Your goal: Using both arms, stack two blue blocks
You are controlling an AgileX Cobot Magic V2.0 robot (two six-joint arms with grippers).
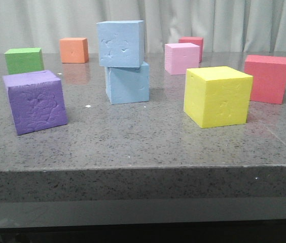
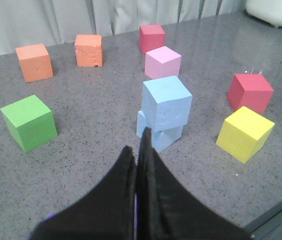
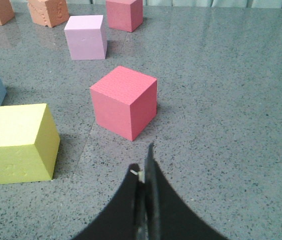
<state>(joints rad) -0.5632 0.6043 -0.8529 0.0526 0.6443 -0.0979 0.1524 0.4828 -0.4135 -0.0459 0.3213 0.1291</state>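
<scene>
Sky-blue foam is sitting on sky-blue foam: the upper blue block [image 1: 120,43] is resting on the lower blue block [image 1: 128,83] near the middle of the grey stone table [image 1: 143,147], twisted a little and overhanging toward my left, so the faces are not lining up. I am judging the stacking step as done and the work as being at its close. My left claw [image 2: 140,150] is moving high above the table, its dark fingers pressed together and gripping nothing. My right claw [image 3: 144,172] is likewise pinched closed and empty, pointing at the red cube [image 3: 125,101] with the yellow cube [image 3: 17,141] beside it; the stack is showing only as a blue sliver at the edge of that view. Neither claw is appearing in the front view. The purple cube [image 1: 35,100], green cube [image 1: 24,59] and pink cube [image 1: 181,57] are standing well apart from the stack. What I am weighing next is simply keeping both arms clear without brushing the overhanging top block, since a nudge there could tip it.
</scene>
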